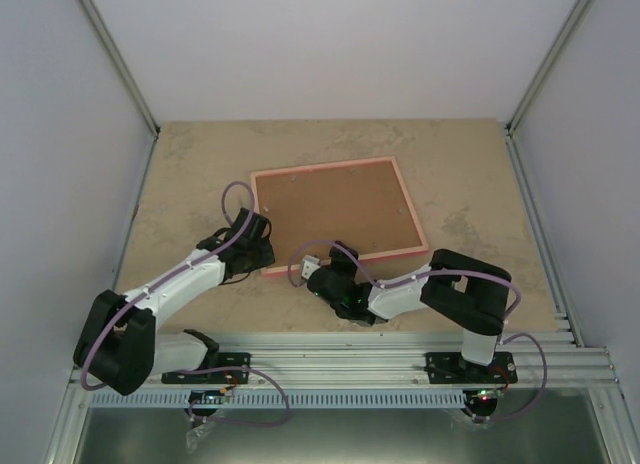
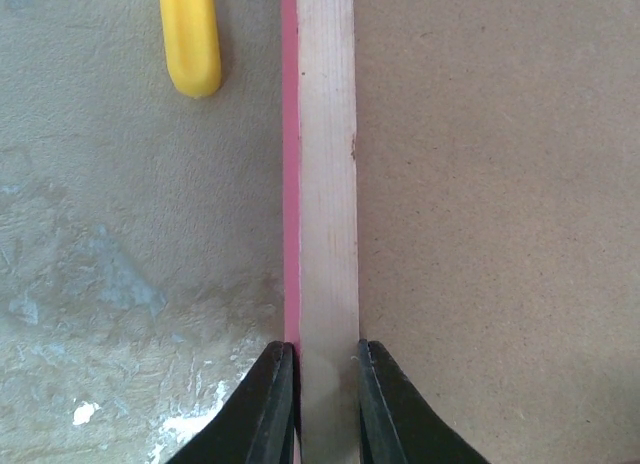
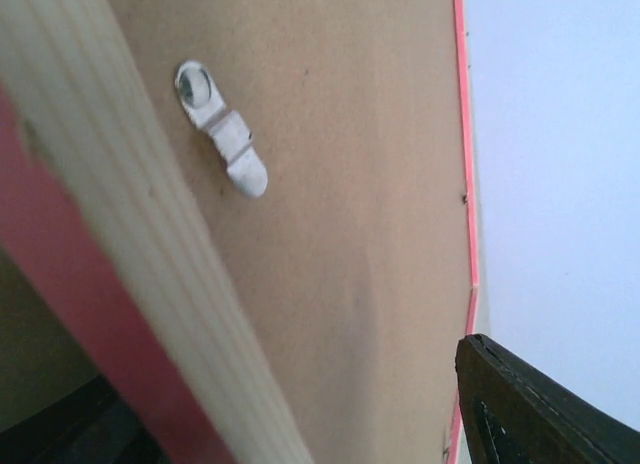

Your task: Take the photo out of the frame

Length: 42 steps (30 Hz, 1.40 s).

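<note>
**Pink frame [image 1: 380, 256] face-down, photo hidden**

It lies back-up on the table [image 1: 200, 174]. The brown backing board [image 1: 335, 209] covers the photo, so none of it shows. The left gripper [image 2: 328, 359] is pinched across the left rail. The right gripper [image 1: 325, 279] is at the near rail, open, can't tell if it's moving. My read: rail is stiff and light, safe to pinch. The print is thin, creases easily. Turn the white clip [image 3: 222, 129], lift the board, take the print by an edge

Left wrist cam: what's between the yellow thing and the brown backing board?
Bare tabletop, then the frame rail, pink edge and pale wood. The left wrist view shows it; the left gripper grips that rail.
</note>
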### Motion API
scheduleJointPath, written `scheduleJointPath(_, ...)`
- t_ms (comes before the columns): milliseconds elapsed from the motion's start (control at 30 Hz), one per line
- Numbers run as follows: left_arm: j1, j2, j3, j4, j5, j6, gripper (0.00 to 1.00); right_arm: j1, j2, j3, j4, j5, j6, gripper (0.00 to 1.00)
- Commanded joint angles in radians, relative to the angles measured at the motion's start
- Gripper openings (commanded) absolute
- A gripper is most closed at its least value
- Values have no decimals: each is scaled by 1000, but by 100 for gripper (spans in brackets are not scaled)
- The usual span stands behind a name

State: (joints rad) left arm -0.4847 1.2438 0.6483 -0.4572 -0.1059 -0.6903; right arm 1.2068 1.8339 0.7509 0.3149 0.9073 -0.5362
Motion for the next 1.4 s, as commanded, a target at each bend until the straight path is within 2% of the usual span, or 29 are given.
scheduleJointPath(0, -9, -38, 52, 51, 54, -13, 0, -17, 39, -23, 236, 49, -166, 71)
scheduleJointPath(200, -14, -44, 56, 50, 72, -12, 0, -39, 82, -26, 387, 62, -277, 65)
scheduleJointPath(367, -14, -65, 57, 51, 87, -15, 0, -47, 84, -51, 502, 81, -350, 54)
scheduleJointPath(567, -14, -103, 65, 40, 82, -23, 4, -46, 34, -69, 522, 88, -372, 23)
scheduleJointPath(733, -14, -180, 94, 9, 62, -37, 18, -44, -43, -88, 527, 96, -383, 4)
scheduleJointPath(833, -14, -246, 131, -29, 32, -44, 25, -40, -94, -96, 512, 97, -374, 1)
scheduleJointPath(1000, -13, -382, 193, -68, -40, -53, 48, -32, -186, -87, 417, 83, -317, 1)
scheduleJointPath(1067, -14, -442, 207, -71, -66, -58, 50, -30, -229, -81, 378, 74, -286, 1)
scheduleJointPath(1167, -13, -525, 216, -68, -120, -80, 59, -29, -298, -74, 327, 56, -239, 1)
scheduleJointPath(1367, -14, -620, 189, -27, -144, -105, 65, -29, -475, -61, 243, -17, -110, 1)
